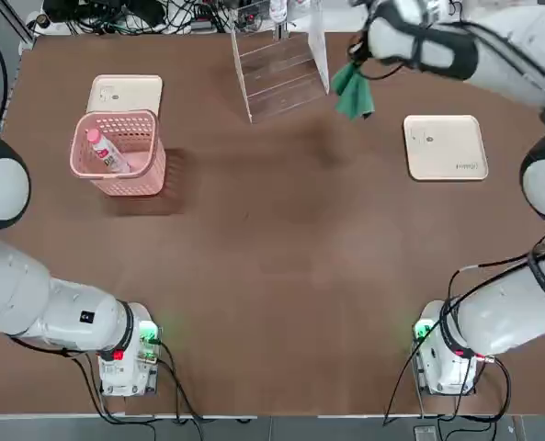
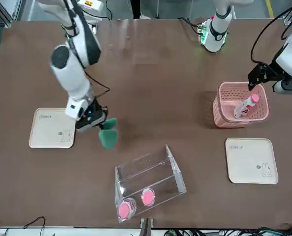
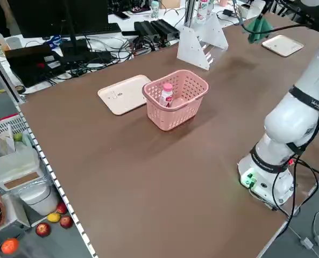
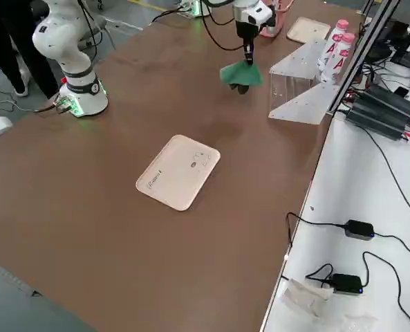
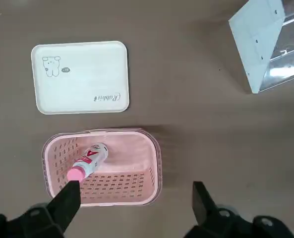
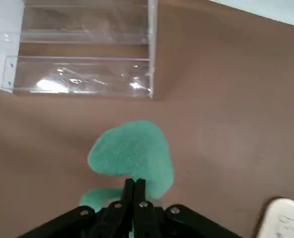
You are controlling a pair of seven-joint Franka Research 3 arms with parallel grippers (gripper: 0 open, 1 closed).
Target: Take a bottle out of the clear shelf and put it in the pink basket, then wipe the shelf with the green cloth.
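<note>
A bottle [image 1: 105, 152] with a pink cap lies tilted inside the pink basket [image 1: 116, 117] at the table's left. High above the basket my left gripper [image 5: 137, 191] stands open and empty, with the bottle [image 5: 87, 161] below it. The clear shelf [image 1: 281, 73] stands at the far middle edge. Two more pink-capped bottles [image 2: 127, 209] stand in its back tier. My right gripper [image 6: 135, 186] is shut on the green cloth [image 6: 132, 153]. The cloth [image 1: 353, 92] hangs above the table just right of the shelf, apart from it.
One cream tray [image 1: 445, 147] lies at the right, near the hanging cloth. Another cream tray [image 1: 125, 92] lies behind the basket. Cables and boxes crowd the bench beyond the table's far edge [image 4: 370, 111].
</note>
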